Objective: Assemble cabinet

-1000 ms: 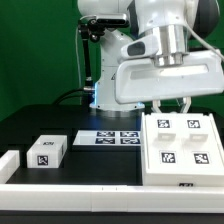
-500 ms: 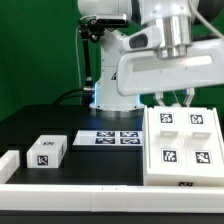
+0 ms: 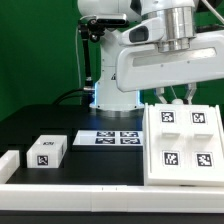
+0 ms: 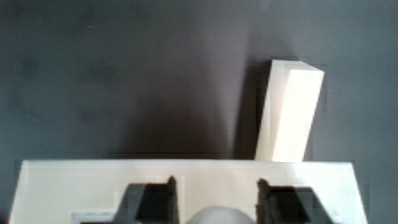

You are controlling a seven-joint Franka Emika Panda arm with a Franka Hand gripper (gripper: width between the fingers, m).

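Cabinet, sitting at lower right of the exterior view on the black worktop, is looking rigid, bulky, smooth-sided, best taken by the rounded white knob at its far side, which the claw is apparently pinching.

The white arm reaches in from above with its wrist turned straight down, so the gripper hangs vertically beneath it. In the exterior view only the thin finger ends show below the hand, slightly splayed; in the wrist view the two dark fingers stand parallel with a narrow gap between them. The jaws are partly closed, and they clamp the rounded white knob at the cabinet's far side
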